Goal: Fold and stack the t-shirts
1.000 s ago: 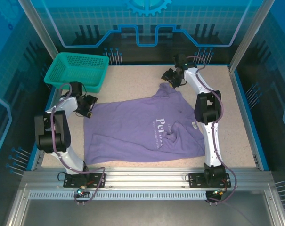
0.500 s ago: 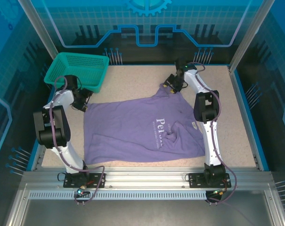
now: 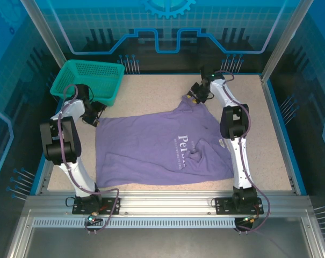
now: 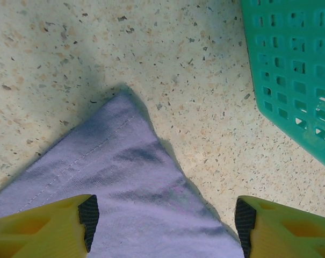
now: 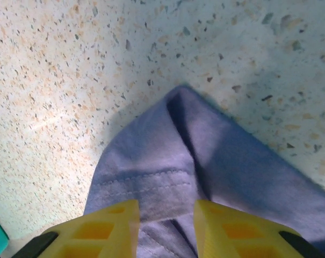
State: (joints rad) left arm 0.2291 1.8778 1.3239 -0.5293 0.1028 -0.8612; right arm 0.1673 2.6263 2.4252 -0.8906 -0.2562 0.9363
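Note:
A lavender t-shirt with white lettering lies spread flat on the speckled table. My left gripper hangs over its far left corner. In the left wrist view that gripper is open, its yellow fingers wide apart, with the corner of the t-shirt lying flat between them. My right gripper is at the tip of the far sleeve. In the right wrist view the right gripper has its jaws narrowed on either side of the sleeve hem of the t-shirt, with a gap still showing.
A teal mesh basket stands at the back left, close to my left gripper; its wall shows in the left wrist view. Bare speckled table lies behind the shirt and along its right side. Blue rails edge the table.
My left gripper has shifted back and left to the shirt's corner near the basket. My right gripper has come down onto the sleeve tip and its jaws have narrowed.

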